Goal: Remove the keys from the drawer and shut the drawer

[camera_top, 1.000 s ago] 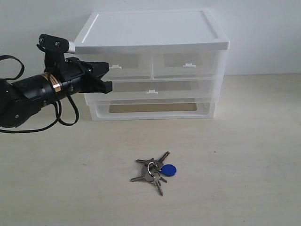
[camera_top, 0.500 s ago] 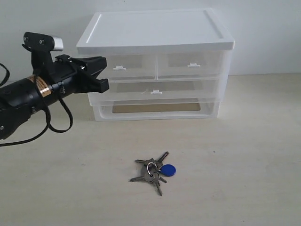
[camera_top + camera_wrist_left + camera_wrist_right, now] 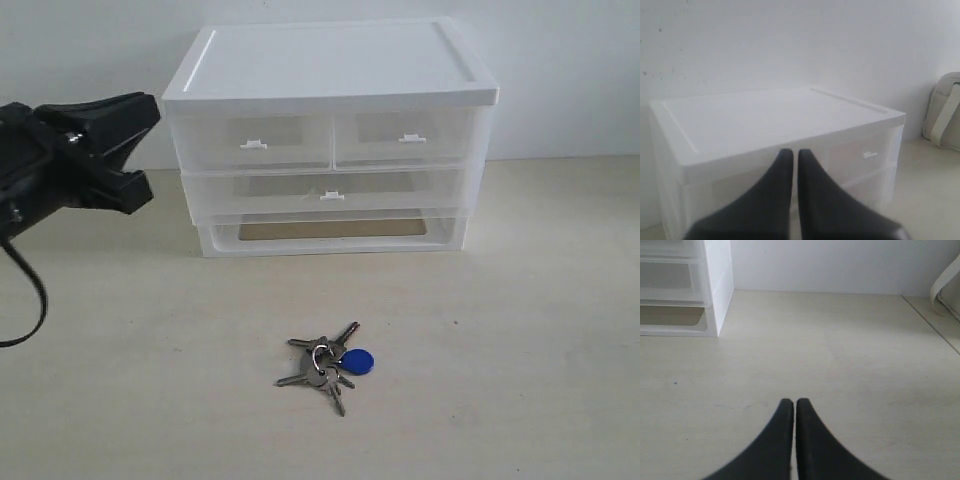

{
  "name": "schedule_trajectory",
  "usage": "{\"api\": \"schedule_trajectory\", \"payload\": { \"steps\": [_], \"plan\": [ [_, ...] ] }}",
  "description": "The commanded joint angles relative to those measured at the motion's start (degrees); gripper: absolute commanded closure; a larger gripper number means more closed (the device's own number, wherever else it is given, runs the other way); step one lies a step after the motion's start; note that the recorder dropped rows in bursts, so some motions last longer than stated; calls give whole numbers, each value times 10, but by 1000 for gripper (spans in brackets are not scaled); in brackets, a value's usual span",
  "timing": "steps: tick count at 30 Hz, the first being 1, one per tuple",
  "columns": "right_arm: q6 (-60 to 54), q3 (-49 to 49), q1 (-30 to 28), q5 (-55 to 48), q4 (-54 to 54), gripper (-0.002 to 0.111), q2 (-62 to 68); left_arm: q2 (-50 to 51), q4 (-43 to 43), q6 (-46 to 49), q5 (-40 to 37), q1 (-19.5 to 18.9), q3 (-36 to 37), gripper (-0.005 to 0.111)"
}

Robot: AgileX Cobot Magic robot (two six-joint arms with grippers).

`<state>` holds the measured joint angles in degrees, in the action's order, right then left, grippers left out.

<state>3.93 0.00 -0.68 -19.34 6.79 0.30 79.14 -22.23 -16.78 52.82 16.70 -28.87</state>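
Silver metal and one spot of blue mark the keys (image 3: pixel 322 366). They lie flat on the pale worktop (image 3: pixel 520 350) on the near side of the white-topped drawer unit (image 3: pixel 325 65), well apart from it and roughly in line with its middle. The round blue tag (image 3: pixel 358 361) sits at the right of the bunch, with the key blades fanning out to the left and the near side. The drawer (image 3: pixel 255 143), the left one of the unit's upper pair, is pushed in, its clear front flush with that of the right half-width drawer (image 3: pixel 400 138) beside it, and its small white tab handle (image 3: pixel 253 144) stands free. Below the pair, the one full-width drawer is also in, and the bay under it is open, with no drawer in it. The left arm's fingers (image 3: pixel 780 180) hang in the air to the left of the unit, at about the height of its upper drawers, touching nothing. The left wrist view shows them together, only a hairline slit between them, pointing at the unit's top edge. The right arm's fingers (image 3: pixel 782 425) are likewise pressed together with nothing between them, low over bare worktop off the unit's right end.
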Motion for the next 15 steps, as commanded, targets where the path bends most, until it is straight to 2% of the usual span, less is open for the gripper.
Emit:
{"api": "schedule_trajectory", "payload": {
  "steps": [1,5,10,15],
  "plan": [
    [1,0,-4,2,-1,108,-3,-110,14,16,7,3,63,102],
    [1,0,-4,2,-1,108,-3,-215,53,38,-11,3,118,102],
    [1,0,-4,2,-1,108,-3,-342,86,63,-105,3,165,102],
    [1,0,-4,2,-1,108,-3,-450,107,65,-165,3,199,102]
  ]
}}
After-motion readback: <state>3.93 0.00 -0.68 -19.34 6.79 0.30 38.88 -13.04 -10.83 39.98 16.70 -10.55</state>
